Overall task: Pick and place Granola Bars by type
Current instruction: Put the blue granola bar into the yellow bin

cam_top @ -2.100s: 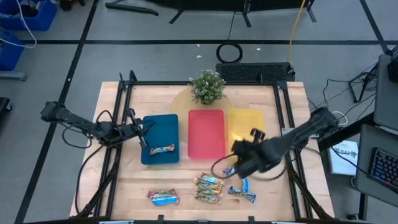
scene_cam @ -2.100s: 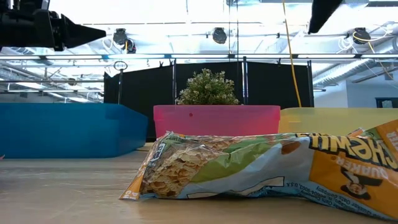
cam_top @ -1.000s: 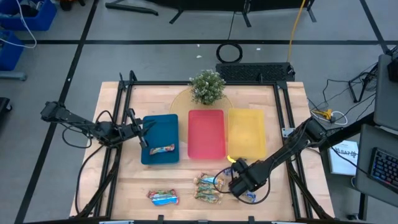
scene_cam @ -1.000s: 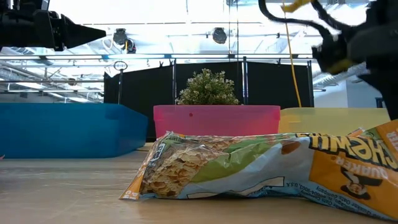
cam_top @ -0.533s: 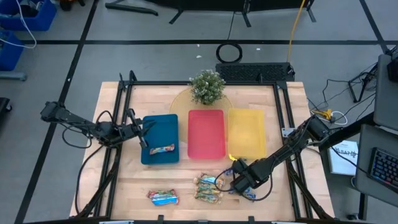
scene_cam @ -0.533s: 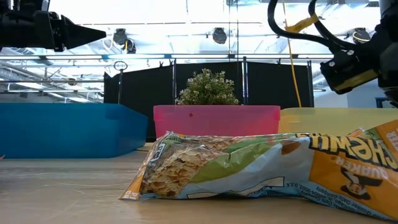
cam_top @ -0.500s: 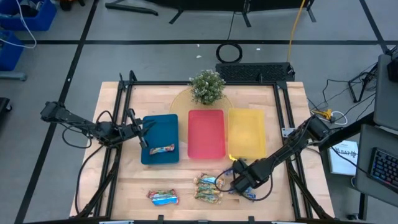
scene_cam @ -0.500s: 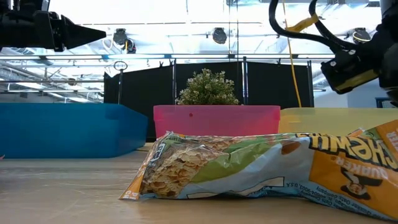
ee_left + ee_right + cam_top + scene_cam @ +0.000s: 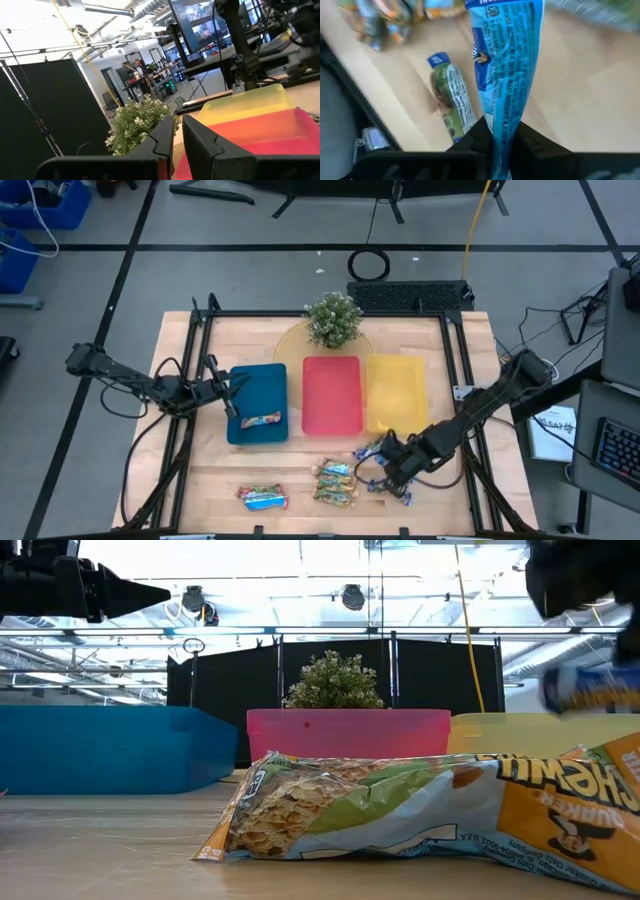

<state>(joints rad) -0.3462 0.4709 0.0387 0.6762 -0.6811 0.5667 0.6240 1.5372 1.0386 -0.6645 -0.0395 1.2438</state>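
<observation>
My right gripper (image 9: pixel 385 452) hovers over the table's near right part, just in front of the yellow tray (image 9: pixel 396 385), shut on a shiny blue granola bar (image 9: pixel 368 450). The low view shows that bar (image 9: pixel 592 690) in the air. Another bar (image 9: pixel 451 102) lies flat on the wood below it. More bars lie near the front edge (image 9: pixel 335 472), (image 9: pixel 335 495), (image 9: pixel 262 498), and one (image 9: pixel 260 420) lies in the blue tray (image 9: pixel 255 385). My left gripper (image 9: pixel 228 392) waits slightly open at the blue tray's left side. My right gripper pinches the blue bar's one end (image 9: pixel 504 117) between its two fingers (image 9: pixel 482 131). The fingers slant down from above and lie along the bar. The rest of the wrapper (image 9: pixel 507 45) sticks out past the fingertips, lifted clear of the table.
The red tray (image 9: pixel 331 420) stands between the blue and yellow trays. A potted plant (image 9: pixel 333 320) stands behind them at the far edge. A large bar (image 9: pixel 420 805) lies right in front of the low camera. Black frame rails (image 9: pixel 470 460) run along both table sides.
My right gripper has come down and shut on the blue bar, tipping and rolling as it went. The bar has left the table and now hangs clear above it. The other bars have stayed where they lay.
</observation>
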